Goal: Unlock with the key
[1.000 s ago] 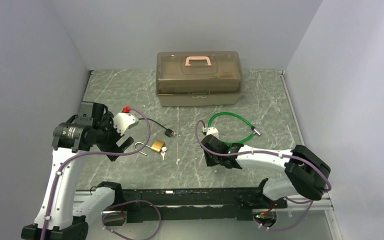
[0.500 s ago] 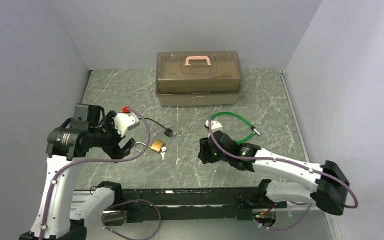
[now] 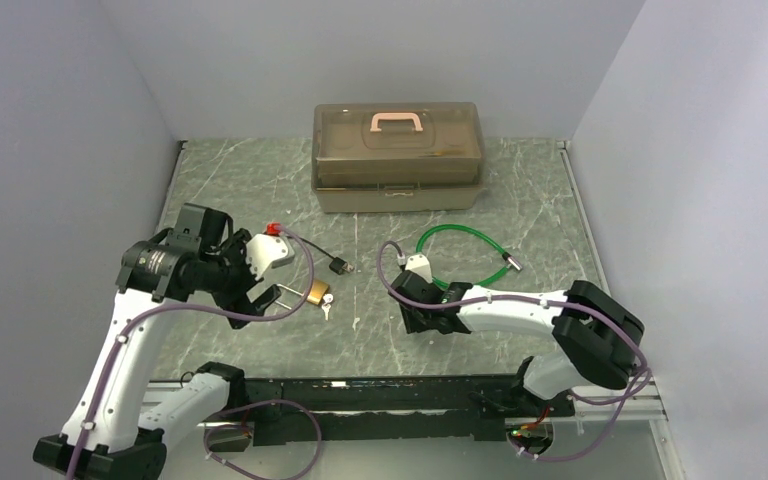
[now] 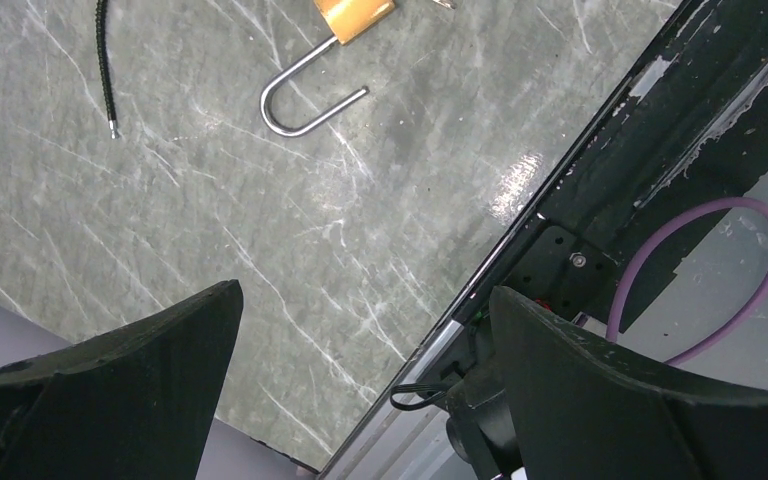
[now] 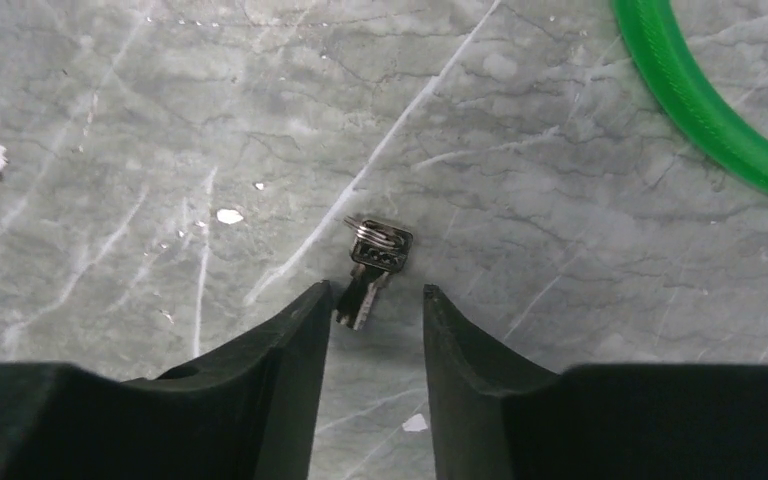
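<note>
R gripper, shut a sec ago, now has fingers parted at small key on table; grasp prob. next. L gripper spread wide, empty, near padlock.

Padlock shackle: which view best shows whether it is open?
Left wrist: the shackle lies large and sharp, its free end clear of the brass body. Top external shows it only as a tiny loop, its detail unreadable. Right wrist misses it entirely.
</note>
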`<state>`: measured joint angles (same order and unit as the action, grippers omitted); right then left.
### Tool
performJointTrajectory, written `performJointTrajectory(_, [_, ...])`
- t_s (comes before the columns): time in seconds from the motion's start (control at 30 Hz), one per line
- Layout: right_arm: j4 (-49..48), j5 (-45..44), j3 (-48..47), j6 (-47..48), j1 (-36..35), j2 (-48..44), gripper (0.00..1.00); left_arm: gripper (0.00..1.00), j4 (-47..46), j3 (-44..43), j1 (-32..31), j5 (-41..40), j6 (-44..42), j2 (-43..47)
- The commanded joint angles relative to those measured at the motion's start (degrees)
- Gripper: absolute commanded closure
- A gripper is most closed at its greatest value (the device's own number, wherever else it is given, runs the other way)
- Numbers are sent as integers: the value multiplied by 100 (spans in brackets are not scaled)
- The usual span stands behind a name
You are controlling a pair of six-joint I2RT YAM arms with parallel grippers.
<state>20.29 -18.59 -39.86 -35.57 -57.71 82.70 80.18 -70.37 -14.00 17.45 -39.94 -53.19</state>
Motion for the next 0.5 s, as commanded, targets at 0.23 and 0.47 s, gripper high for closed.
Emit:
performJointTrajectory(0.23, [-773, -72, -44, 133, -15, 183, 93, 1, -335, -363, -318, 209, -71, -583])
performJointTrajectory(0.47, [-959, 241, -93, 302, 65, -72, 100, 1, -455, -483, -901, 61, -17, -1294])
